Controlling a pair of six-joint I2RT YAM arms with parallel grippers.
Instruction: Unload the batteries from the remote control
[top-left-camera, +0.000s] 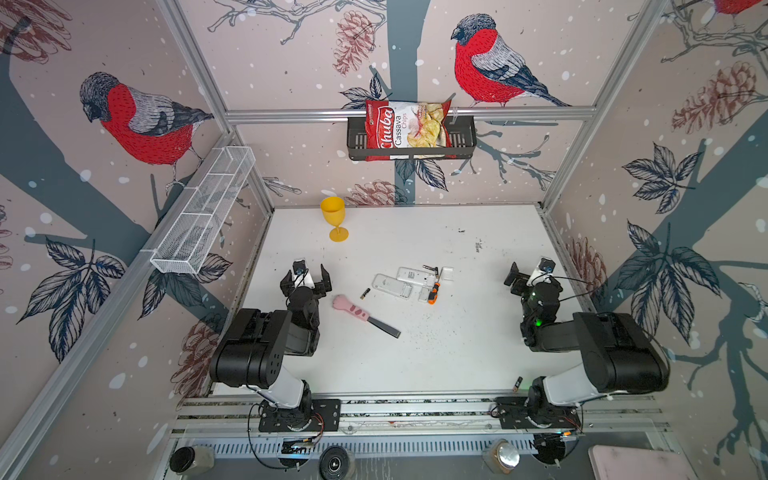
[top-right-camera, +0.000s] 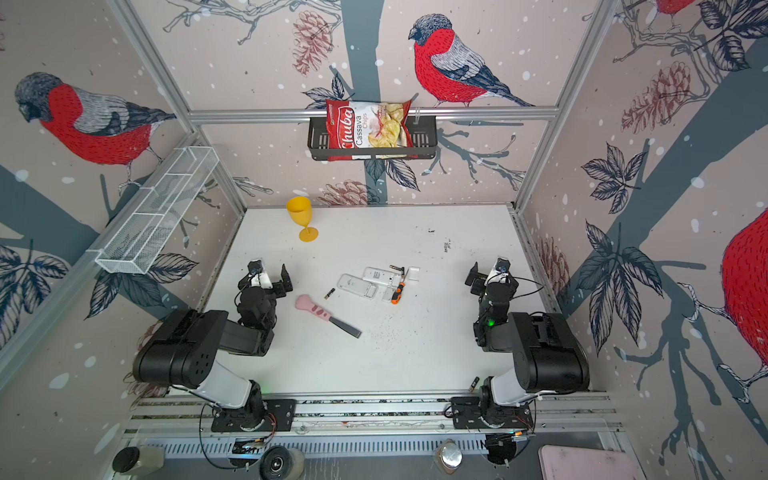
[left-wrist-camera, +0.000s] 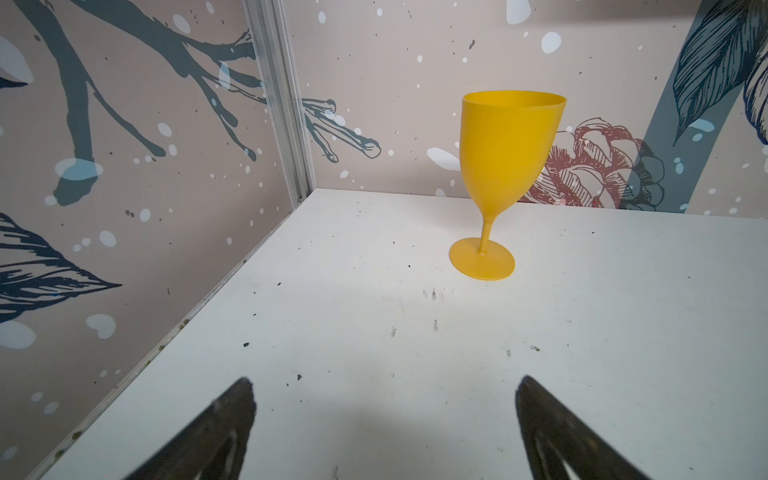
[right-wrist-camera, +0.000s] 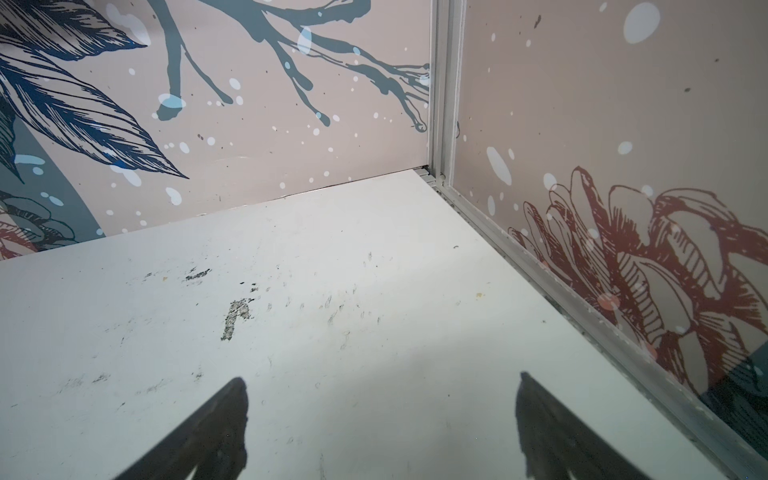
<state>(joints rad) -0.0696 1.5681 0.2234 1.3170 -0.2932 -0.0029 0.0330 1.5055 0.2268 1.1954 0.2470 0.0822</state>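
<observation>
Looking down, we see the left gripper (left-wrist-camera: 385, 381) and right gripper (right-wrist-camera: 381, 377) both spread wide, empty; a battery (top-left-camera: 365, 293) lies beside a remote (top-left-camera: 392, 285).

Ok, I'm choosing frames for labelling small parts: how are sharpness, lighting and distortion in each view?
In both top views the light is even, shadows soft, the wide lens splays the walls, the batteries tiny but legible. In the left wrist view the yellow goblet is sharp, the left gripper blurred. In the right wrist view the table scuffs are sharp, the right gripper blurred.
</observation>
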